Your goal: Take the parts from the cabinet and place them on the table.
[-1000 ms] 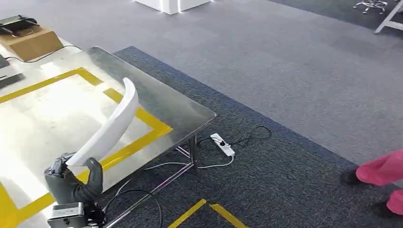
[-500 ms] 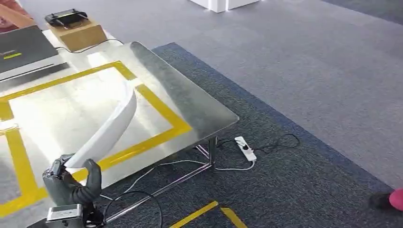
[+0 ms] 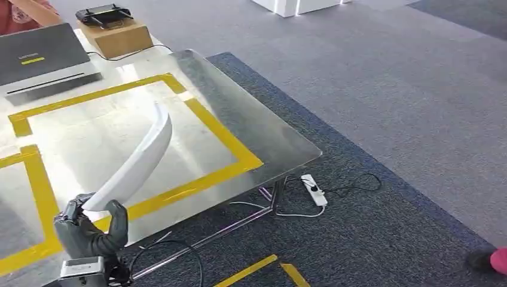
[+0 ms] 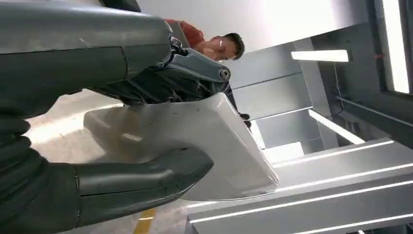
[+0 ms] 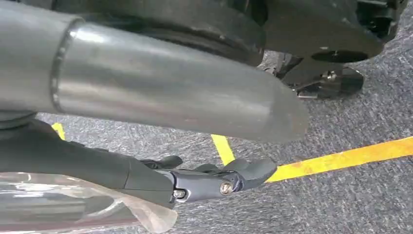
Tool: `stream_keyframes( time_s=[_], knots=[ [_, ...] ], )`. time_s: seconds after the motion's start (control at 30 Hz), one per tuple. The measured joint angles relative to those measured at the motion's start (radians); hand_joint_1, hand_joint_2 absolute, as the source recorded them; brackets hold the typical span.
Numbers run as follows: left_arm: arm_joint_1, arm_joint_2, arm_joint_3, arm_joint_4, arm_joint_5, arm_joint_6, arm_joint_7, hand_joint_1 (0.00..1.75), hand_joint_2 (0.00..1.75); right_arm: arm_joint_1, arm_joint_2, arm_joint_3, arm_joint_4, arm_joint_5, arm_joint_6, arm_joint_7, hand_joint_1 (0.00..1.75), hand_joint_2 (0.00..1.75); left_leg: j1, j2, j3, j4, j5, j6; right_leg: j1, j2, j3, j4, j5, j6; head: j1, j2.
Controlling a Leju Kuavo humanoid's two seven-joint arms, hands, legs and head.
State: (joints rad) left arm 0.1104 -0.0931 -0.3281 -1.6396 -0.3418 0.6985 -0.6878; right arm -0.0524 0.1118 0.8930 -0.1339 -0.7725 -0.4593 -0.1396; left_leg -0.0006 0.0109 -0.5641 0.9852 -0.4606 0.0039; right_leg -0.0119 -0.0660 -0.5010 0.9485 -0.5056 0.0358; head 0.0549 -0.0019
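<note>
- The white curved part [image 3: 136, 160] sits in the lower left of the head view, rising from the left hand [image 3: 89, 230] up and to the right over the shiny metal table [image 3: 263, 134]; it is in the air, not resting on the surface.
- The left hand's fingers [image 4: 146, 178] are wrapped around the part's lower end, thumb on one side and darker fingers on the other, as the left wrist view shows up close.
- The right hand [image 5: 214, 180] hangs low over dark carpet with yellow floor tape; its fingers look open and nearly straight with nothing seen in them, but I cannot tell their state for sure.
- Step in hand, as I judge it: the carry is ending, with the part over the table and not yet set down.
- The next move calls for lowering the part flat, probably inside the yellow taped square [image 3: 224, 146], then loosening the fingers without letting the long curved piece tip or slide toward the near edge.
- Further out: a grey laptop [image 3: 39, 57] and a cardboard box [image 3: 116, 37] with a black controller on top, at the upper left; a white power strip [image 3: 314, 190] on the carpet beneath the table corner.
- Writing: a small yellow-green label on the laptop lid, too small to read; the brand on the lid reads Lenovo.
</note>
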Motion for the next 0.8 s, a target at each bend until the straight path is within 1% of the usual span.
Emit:
stream_keyframes(
  time_s=[0.03,0.07,0.2,0.4,0.8],
  knots=[
    [0.0,0.0,0.0,0.0,0.0,0.0,0.0,1.75,1.75,0.0,0.0,0.0,0.0,0.0,0.0,-0.002,0.0,0.0,0.0,0.0,0.001,-0.002,0.001,0.002,0.0,0.0,0.002,-0.004,0.002,0.004,0.001,0.0],
    [0.0,0.0,0.0,0.0,0.0,0.0,0.0,1.75,1.75,0.0,0.0,0.0,0.0,0.0,0.0,-0.002,0.0,0.0,0.0,0.0,0.003,-0.005,0.003,0.004,0.0,0.0,0.004,-0.008,0.004,0.005,0.0,0.0],
    [0.0,0.0,0.0,0.0,0.001,0.0,0.0,1.75,1.75,0.0,0.0,0.0,0.0,0.0,0.0,-0.003,0.0,0.0,0.0,0.0,0.011,-0.014,0.004,0.006,0.0,0.0,0.012,-0.018,0.008,0.008,0.0,0.0],
    [0.0,0.0,0.0,0.0,0.001,0.0,0.0,1.75,1.75,0.0,0.0,0.0,0.0,0.0,0.0,-0.003,0.0,0.0,0.0,0.001,0.025,-0.03,0.009,0.01,0.0,0.001,0.026,-0.033,0.011,0.009,0.0,0.0],
    [0.0,0.001,0.001,0.0,0.006,0.0,0.0,1.75,1.75,0.0,0.0,0.0,0.0,0.0,0.0,-0.004,0.0,0.0,0.0,0.002,0.056,-0.067,0.018,0.008,0.0,0.002,0.055,-0.068,0.021,0.007,0.0,0.0]
  ],
)
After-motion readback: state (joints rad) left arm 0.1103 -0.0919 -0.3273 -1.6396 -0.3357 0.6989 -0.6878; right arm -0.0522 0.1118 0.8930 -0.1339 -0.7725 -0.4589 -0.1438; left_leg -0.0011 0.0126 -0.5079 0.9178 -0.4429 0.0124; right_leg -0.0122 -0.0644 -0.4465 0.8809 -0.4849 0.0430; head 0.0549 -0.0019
